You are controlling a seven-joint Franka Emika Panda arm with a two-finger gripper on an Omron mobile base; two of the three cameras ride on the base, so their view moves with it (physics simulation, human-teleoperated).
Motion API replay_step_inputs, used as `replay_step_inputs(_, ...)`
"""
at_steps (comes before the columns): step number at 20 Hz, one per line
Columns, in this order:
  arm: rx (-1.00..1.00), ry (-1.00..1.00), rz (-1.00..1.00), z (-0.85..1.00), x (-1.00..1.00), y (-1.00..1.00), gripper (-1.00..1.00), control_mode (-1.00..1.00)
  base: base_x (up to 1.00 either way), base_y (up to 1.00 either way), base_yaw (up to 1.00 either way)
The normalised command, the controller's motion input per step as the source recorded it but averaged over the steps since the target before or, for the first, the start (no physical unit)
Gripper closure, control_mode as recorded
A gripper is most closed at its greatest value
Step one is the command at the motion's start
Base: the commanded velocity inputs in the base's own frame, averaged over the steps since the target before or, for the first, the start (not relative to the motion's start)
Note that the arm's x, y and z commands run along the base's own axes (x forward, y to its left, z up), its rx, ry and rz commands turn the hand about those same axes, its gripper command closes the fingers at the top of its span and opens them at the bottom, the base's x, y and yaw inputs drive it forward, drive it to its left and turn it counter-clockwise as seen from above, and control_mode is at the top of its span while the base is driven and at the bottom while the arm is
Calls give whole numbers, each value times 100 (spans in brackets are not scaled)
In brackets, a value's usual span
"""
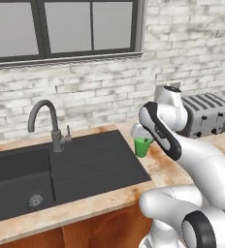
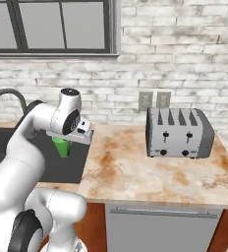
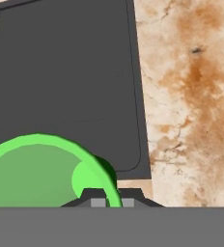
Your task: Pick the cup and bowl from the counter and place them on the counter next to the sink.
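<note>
The jaws of the gripper (image 3: 110, 202) pinch the rim of the cup (image 1: 143, 146), carried above the sink (image 1: 61, 169) edge. It looks light, stiff and slick; that thin-wall pinch may slip, so set it on the table (image 3: 191, 96) at three o'clock.

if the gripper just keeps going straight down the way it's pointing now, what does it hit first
Probably the sink's dark surface near its right edge: the gripper, shut on the cup's rim, points down there, the counter just beside. Depth is unclear.

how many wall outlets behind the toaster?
2. Both sit side by side on the brick wall just above the counter: the left outlet and the right outlet, directly behind the silver toaster. The arm could be hiding others further left.
</note>
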Motion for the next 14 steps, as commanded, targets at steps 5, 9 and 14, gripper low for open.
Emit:
replay_step_inputs(5,0,0,0,0,0,0,100,-100,0,0,0)
replay_step_inputs(9,0,4,15,-8,82,-11,100,-100,0,0,0)
replay_step_inputs(14,0,-6,15,-22,46,-36,100,-100,0,0,0)
